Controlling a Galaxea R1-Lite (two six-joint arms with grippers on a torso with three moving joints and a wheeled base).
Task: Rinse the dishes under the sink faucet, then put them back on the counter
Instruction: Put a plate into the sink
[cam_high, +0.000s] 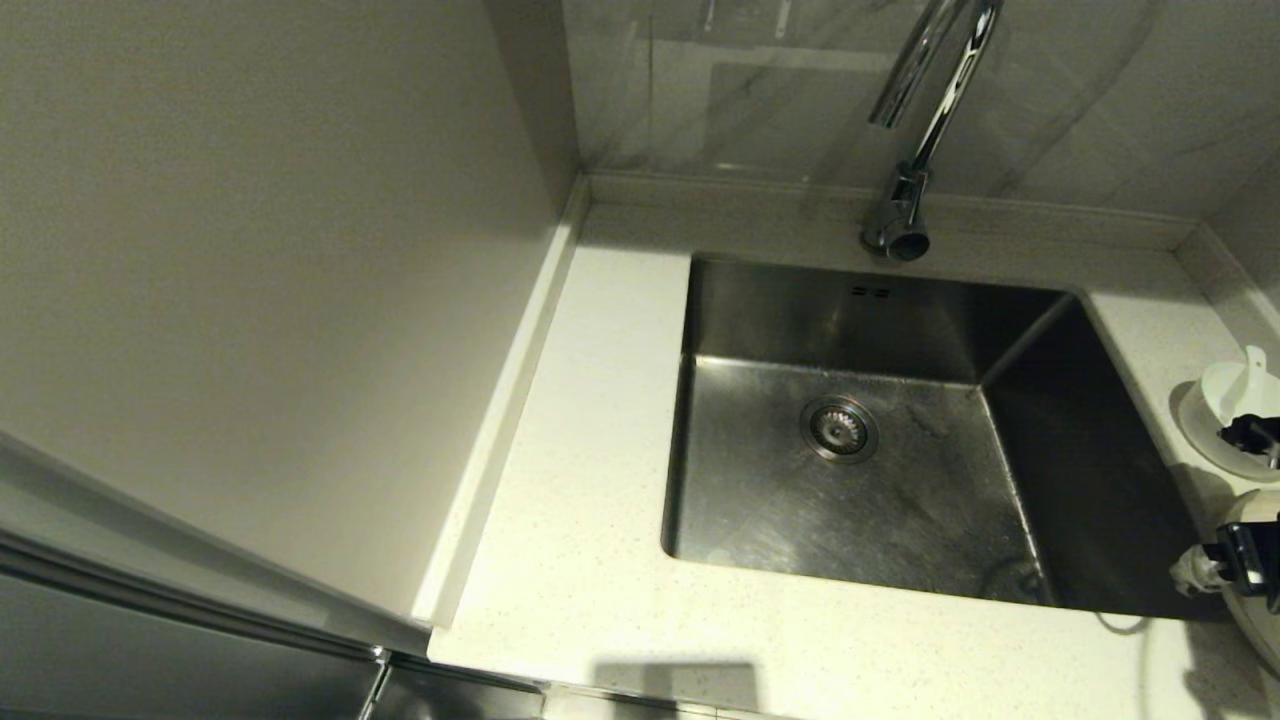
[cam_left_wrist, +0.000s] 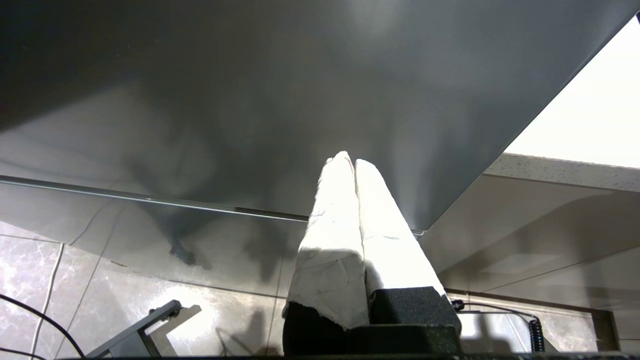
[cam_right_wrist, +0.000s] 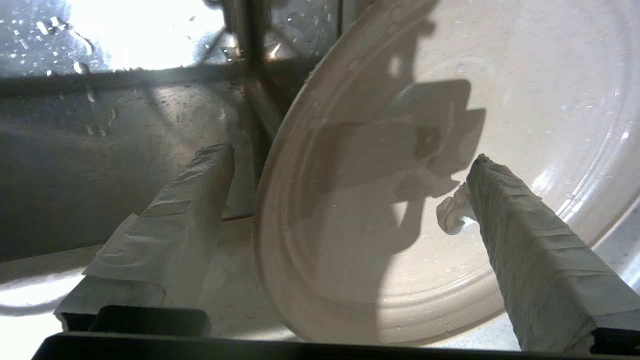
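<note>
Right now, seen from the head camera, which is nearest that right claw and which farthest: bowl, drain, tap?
1. Bowl: on the counter, just beyond the right claw.
2. Drain: mid-sink, to its left.
3. Tap: behind the sink, farthest.

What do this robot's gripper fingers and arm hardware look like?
Both grippers have two long tapered fingers wrapped in creased white tape on black bases: the left gripper and the right gripper. In the head view the right arm shows white shell and black parts, with a thin pale cable beside it.
</note>
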